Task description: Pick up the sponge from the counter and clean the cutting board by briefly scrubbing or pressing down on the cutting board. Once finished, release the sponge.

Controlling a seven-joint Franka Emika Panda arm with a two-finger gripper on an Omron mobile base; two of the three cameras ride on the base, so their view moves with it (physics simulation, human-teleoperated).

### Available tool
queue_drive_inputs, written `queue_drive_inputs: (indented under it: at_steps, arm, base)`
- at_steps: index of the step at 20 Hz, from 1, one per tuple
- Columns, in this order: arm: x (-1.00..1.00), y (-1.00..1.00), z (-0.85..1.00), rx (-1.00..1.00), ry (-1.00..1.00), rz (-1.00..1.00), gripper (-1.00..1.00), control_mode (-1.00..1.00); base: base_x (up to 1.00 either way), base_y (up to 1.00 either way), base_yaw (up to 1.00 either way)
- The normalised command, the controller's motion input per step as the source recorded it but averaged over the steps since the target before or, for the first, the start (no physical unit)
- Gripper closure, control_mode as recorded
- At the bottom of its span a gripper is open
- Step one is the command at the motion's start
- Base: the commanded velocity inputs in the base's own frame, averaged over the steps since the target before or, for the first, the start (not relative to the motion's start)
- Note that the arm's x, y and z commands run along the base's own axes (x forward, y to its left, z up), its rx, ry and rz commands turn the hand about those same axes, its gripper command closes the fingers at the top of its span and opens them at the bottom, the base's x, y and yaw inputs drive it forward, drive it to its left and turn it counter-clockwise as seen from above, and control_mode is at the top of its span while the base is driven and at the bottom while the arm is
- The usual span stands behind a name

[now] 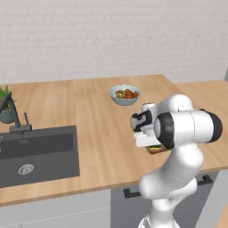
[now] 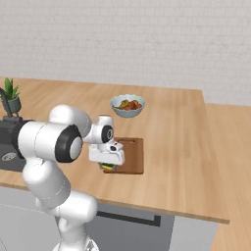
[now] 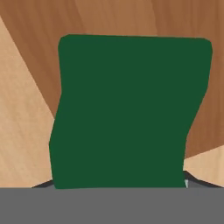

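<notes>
The green sponge sits close in front of the hand camera, its sides pinched in toward the bottom. My gripper is shut on it, with only slivers of the dark fingertips showing past its lower corners. Behind it lies the reddish-brown cutting board, with the light counter on either side. From the right base view, the sponge hangs under the white hand, in the gripper, at the front left corner of the cutting board. I cannot tell whether it touches the board. In the left base view the sponge peeks out beneath the hand.
A pale bowl of fruit stands behind the board. The dark sink with its faucet and a potted plant lie far left. The counter's front edge runs close below the board.
</notes>
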Motion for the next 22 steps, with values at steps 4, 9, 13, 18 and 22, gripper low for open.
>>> queue_drive_inputs:
  at_steps: [4, 9, 13, 18, 22]
  arm:
    - [0.1, -0.51, 0.26, 0.11, -0.02, -0.04, 1.0, -1.0]
    - [-0.16, -0.33, -0.39, 0.0, -0.05, 0.0, 1.0, -1.0]
    - [-0.12, 0.25, -0.89, 0.0, 0.0, 0.0, 1.0, -1.0]
    - [-0.47, 0.92, -0.58, -0.01, 0.0, 0.0, 1.0, -1.0]
    - [-0.62, 1.0, -0.16, 0.0, 0.0, 0.0, 1.0, -1.0]
  base:
    - [0.0, 0.0, 0.0]
    - [0.0, 0.0, 0.0]
    - [0.0, 0.0, 0.0]
    - [0.0, 0.0, 0.0]
    - [0.0, 0.0, 0.0]
